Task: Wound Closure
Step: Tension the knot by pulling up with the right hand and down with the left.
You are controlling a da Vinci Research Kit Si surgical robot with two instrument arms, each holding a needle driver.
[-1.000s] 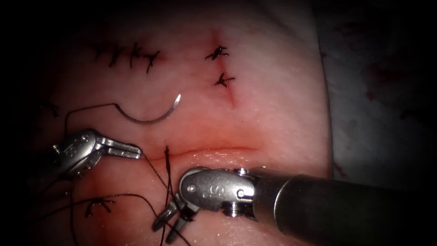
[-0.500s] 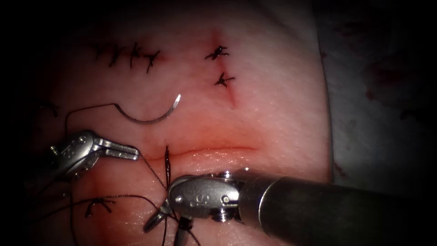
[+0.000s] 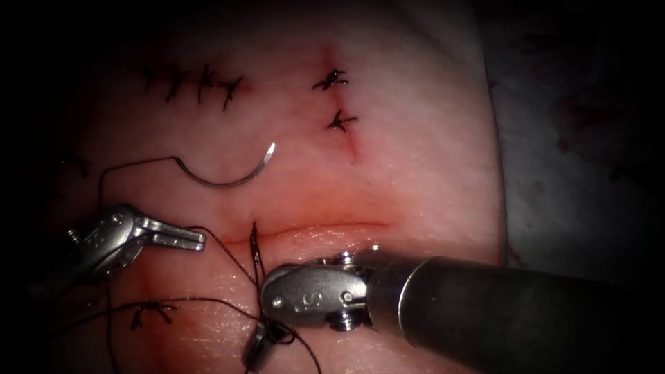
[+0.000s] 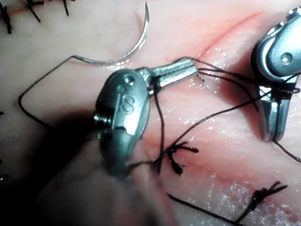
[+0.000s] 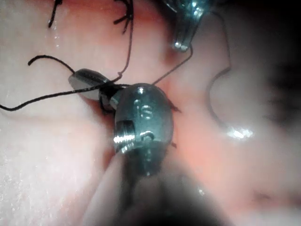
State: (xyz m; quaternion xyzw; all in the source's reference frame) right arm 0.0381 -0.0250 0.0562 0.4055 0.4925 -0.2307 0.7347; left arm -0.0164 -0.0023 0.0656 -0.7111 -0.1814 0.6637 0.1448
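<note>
The curved needle (image 3: 228, 184) lies free on the tissue (image 3: 415, 159) above the cut (image 3: 325, 227), not in the tissue and held by neither tool; it also shows in the left wrist view (image 4: 139, 43). Its thread (image 3: 131, 165) runs left from its tail. My left tool (image 3: 201, 241), left of the cut's left end, is shut on the thread (image 4: 221, 75) at its tip (image 4: 190, 70). My right tool (image 3: 258, 350) sits below the cut, shut on the thread, which loops around its jaws (image 5: 87, 81). A dark stitch (image 3: 254, 244) crosses the cut's left end.
Several finished stitches (image 3: 197, 84) sit in a row at the upper left, two more (image 3: 338, 104) above the cut, and one knot (image 3: 149, 312) lies at the lower left. A pale cloth (image 3: 582, 138) borders the tissue on the right.
The right tool's jaws, open one second ago, have closed on the thread, and its wrist has shifted left. The left tool has drifted slightly left and down. The needle has not moved.
</note>
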